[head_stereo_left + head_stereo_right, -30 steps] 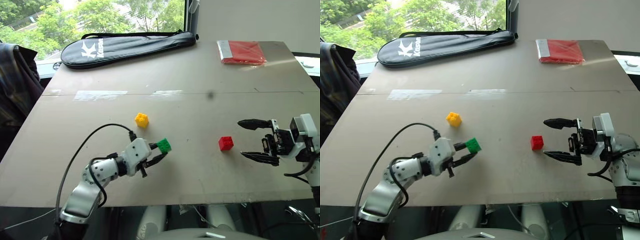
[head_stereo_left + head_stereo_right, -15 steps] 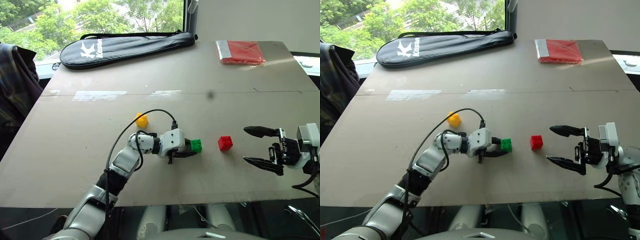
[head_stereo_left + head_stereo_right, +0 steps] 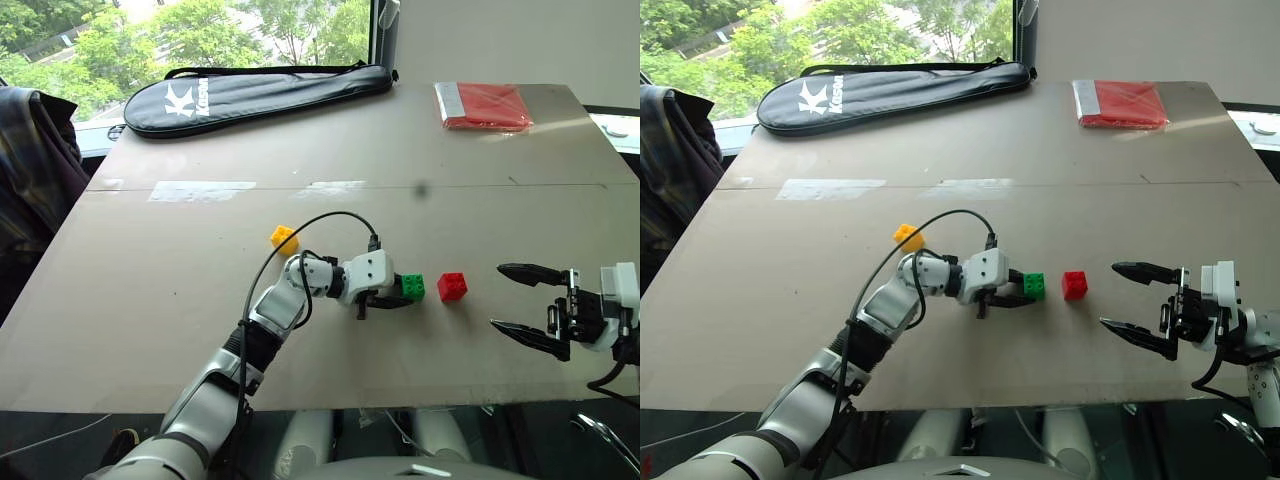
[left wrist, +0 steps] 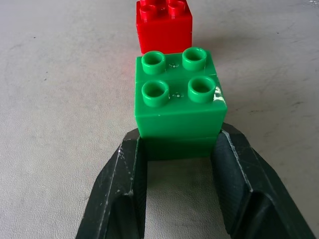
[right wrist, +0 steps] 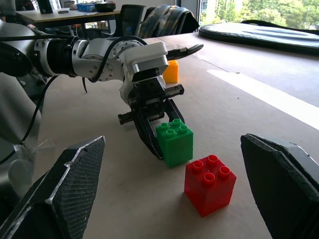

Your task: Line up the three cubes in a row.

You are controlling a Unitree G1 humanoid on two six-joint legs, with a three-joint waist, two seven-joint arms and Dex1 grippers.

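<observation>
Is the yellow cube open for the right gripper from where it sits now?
Probably not directly: the left gripper, shut on the green cube, and its arm lie between the open right gripper and the yellow cube.

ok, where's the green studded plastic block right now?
Head views: the green studded plastic block sits mid-table, gripped by the left end effector, just left of the red studded plastic block.

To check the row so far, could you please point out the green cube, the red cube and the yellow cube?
green cube [image 4: 177, 94], left wrist view, studded top face.
red cube [image 3: 452, 286], left eye view, front face.
yellow cube [image 3: 284, 239], left eye view, top face.
</observation>
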